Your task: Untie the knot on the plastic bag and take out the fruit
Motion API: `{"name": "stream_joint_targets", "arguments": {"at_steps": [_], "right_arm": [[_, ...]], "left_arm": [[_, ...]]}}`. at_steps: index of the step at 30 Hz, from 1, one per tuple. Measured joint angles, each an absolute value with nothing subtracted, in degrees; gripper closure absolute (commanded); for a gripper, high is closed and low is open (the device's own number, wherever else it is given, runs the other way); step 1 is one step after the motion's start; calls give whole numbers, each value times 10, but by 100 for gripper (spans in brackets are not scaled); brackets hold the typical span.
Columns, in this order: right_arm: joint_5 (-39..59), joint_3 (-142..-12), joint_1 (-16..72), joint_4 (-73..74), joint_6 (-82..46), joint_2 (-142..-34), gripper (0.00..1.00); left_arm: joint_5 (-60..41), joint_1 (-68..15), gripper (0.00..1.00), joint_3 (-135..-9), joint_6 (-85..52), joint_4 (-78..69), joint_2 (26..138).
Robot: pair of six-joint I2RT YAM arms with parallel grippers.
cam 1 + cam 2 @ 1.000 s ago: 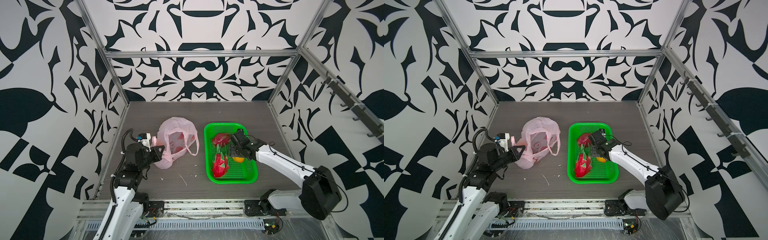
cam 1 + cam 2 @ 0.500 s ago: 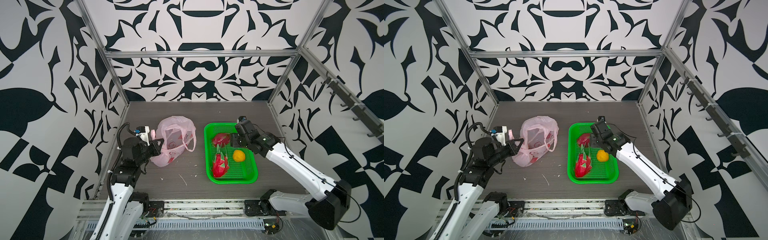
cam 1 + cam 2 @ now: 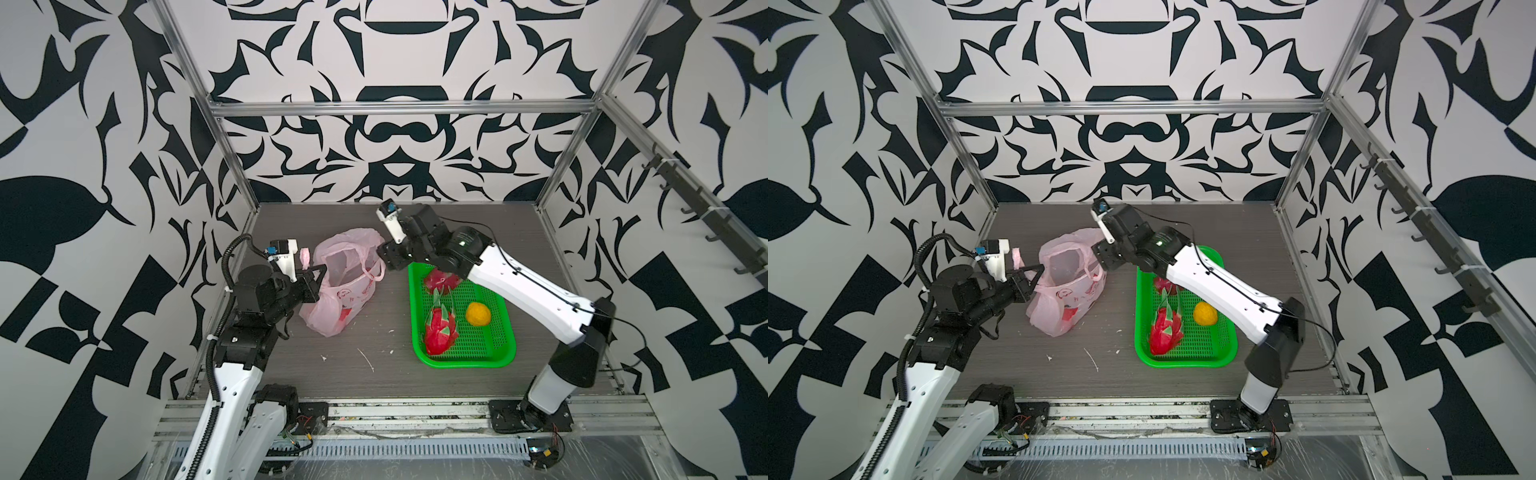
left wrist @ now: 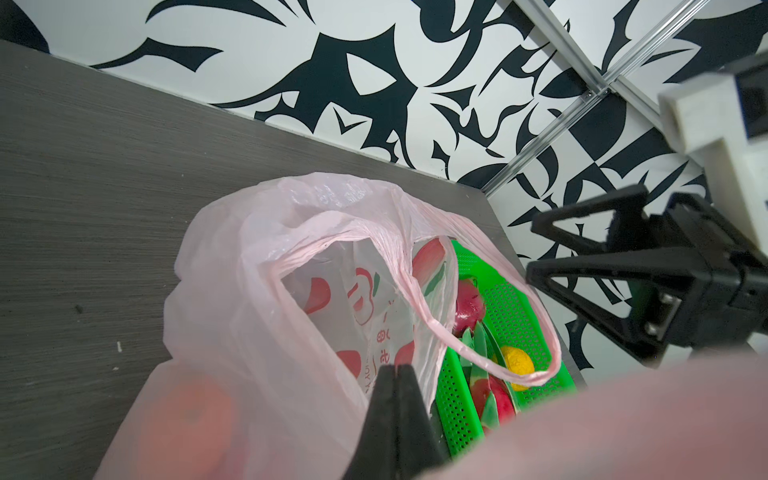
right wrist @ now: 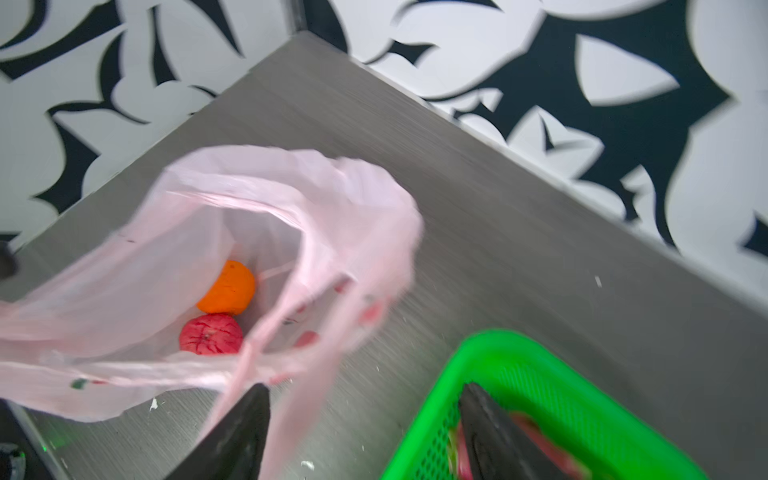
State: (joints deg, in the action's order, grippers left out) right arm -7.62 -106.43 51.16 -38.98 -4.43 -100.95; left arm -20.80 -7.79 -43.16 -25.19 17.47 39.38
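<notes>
Three fruit (image 3: 438, 332) out, orange (image 3: 478, 313) now in basket (image 3: 465, 362). R gripper (image 5: 363, 390), open/empty, back over bag (image 3: 332, 307) mouth; L gripper (image 4: 397, 374) clamps bag rim; 2 left.

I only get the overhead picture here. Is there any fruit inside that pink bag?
Observer: Yes. The right wrist view looks into the plastic bag and shows an orange beside a bumpy red fruit.
Operator: What holds the bag's mouth open?
Observer: The left wrist view shows the left gripper shut on the bag's near edge.
Operator: And the other claw?
Observer: The right gripper is open beside the bag's mouth, gripping nothing.
</notes>
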Motion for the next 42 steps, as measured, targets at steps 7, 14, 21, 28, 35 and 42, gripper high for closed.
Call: {"name": "stream_joint_targets", "arguments": {"at_steps": [7,14,21,28,35,42], "right_arm": [[-63,-1244,543,-440,68,-1165,21],[-93,-1318,550,-465,139,-1275,22],[-132,-1332,544,-432,150,-1328,61],[-121,-1326,524,-400,104,-1312,92],[-83,-1217,515,-379,46,-1206,98],[-54,-1101,517,-342,-33,-1111,100]], "left_arm": [[-209,-78,100,-422,-246,179,371],[-208,-78,100,-397,-248,181,353],[-201,-78,100,-397,-248,177,344],[-164,-78,100,-417,-221,165,383],[-152,-78,100,-495,-177,147,479],[-155,-72,100,-560,-142,135,532]]}}
